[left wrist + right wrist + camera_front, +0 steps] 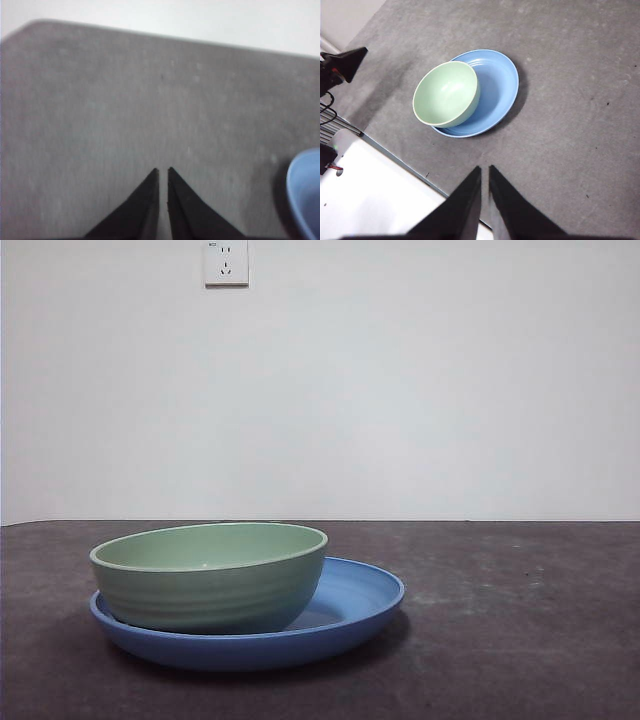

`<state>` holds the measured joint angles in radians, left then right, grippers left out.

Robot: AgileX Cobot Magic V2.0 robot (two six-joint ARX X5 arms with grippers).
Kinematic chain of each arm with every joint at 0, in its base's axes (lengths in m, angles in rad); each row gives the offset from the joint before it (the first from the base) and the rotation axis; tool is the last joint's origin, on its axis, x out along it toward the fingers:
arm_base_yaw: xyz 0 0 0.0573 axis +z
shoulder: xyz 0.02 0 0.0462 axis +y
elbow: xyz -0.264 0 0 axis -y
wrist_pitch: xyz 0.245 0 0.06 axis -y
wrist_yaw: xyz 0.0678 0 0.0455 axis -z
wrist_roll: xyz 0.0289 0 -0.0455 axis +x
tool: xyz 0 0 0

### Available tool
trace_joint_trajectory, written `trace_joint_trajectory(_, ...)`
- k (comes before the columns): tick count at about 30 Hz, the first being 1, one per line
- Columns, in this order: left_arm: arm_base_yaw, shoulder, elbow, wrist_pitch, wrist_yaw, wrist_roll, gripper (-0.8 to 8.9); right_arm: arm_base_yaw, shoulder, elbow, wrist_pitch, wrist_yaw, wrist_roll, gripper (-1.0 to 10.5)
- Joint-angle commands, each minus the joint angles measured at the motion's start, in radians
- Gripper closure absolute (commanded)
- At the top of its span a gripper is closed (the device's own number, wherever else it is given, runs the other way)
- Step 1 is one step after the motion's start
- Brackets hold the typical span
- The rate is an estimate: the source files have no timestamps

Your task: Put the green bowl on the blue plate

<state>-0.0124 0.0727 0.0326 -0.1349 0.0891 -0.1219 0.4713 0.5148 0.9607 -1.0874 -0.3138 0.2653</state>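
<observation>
The green bowl (210,575) (447,93) rests upright in the blue plate (355,605) (495,92), off-centre toward the plate's left side in the front view, its wall leaning on that rim. My right gripper (485,169) is shut and empty, high above the table and well clear of the bowl. My left gripper (163,171) is also shut and empty, over bare table, with only a sliver of the blue plate (305,192) showing at its view's edge. Neither gripper appears in the front view.
A dark grey tabletop (520,620) stretches around the plate. A white wall with a power socket (226,262) stands behind. In the right wrist view the table's edge (395,160) and the other arm's black tip (347,60) are visible.
</observation>
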Motion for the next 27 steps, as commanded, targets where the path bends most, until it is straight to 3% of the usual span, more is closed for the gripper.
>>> trace_joint_trajectory(1, 0.0, -0.024, -0.021, -0.014, -0.006, 0.023, 7.86, 0.005, 0.005, 0.018, 0.01, 0.0, -0.011, 9.3)
trace_joint_trajectory(27, 0.0, -0.036, -0.021, -0.051, -0.019, 0.039, 7.86, 0.005, 0.005, 0.018, 0.01, 0.0, -0.011, 9.3)
